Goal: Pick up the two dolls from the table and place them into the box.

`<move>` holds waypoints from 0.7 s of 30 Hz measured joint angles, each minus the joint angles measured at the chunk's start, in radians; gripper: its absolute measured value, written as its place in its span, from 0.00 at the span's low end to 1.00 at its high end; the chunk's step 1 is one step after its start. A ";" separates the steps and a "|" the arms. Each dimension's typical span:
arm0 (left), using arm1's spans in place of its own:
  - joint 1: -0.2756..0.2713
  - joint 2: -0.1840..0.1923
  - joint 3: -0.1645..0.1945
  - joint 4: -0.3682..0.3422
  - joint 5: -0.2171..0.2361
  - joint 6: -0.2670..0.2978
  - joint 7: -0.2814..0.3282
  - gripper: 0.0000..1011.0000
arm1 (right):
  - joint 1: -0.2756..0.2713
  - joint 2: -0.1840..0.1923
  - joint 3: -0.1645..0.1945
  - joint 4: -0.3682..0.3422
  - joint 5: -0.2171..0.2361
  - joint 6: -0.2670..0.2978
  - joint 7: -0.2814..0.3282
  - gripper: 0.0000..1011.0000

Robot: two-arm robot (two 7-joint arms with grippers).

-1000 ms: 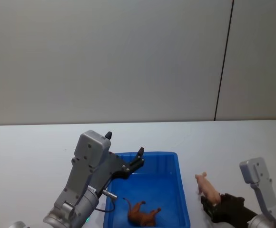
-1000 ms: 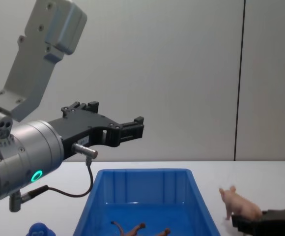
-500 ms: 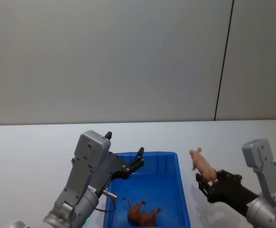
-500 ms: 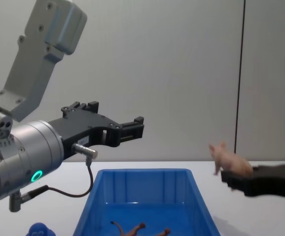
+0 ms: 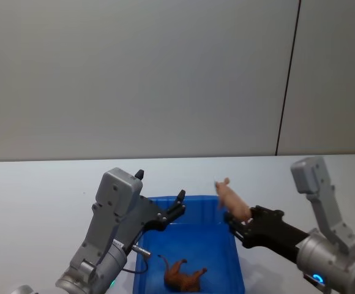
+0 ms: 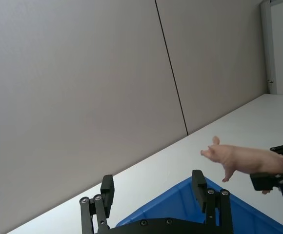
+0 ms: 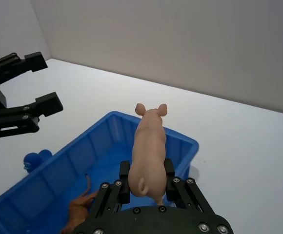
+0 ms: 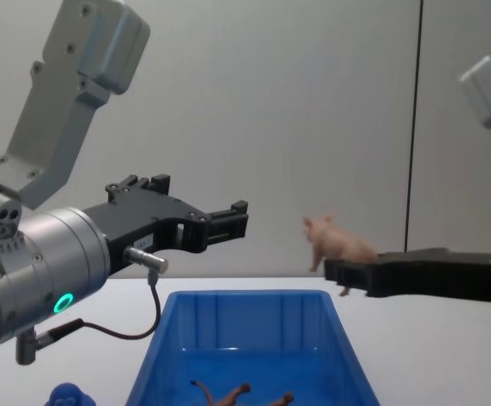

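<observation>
Pink pig (image 5: pixel 231 199) gripped in right jaws, arm outstretched over blue box (image 5: pixel 196 199); left jaws spread, raised.

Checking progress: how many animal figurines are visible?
2. The pink pig is clamped in the right gripper above the blue box's right edge; the brown lion lies inside the box. The left gripper hovers open over its left side. A cut-off blue object beside the box is unidentifiable.

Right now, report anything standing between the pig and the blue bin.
Nothing visible does. The right gripper holds the pig above the blue bin's right rim; the lion lies inside, nearer, and the left gripper hovers by the left rim.
</observation>
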 joint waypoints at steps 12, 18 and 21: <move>0.000 0.000 0.000 0.000 0.000 0.000 0.000 0.99 | 0.046 -0.036 -0.017 0.051 0.021 0.048 0.040 0.63; 0.000 0.000 0.000 0.000 0.000 0.000 0.000 0.99 | 0.050 -0.034 -0.016 0.055 0.027 0.045 0.043 0.84; 0.000 0.000 0.000 0.000 0.000 0.000 0.000 0.99 | 0.044 -0.026 -0.012 0.050 0.028 0.033 0.038 0.91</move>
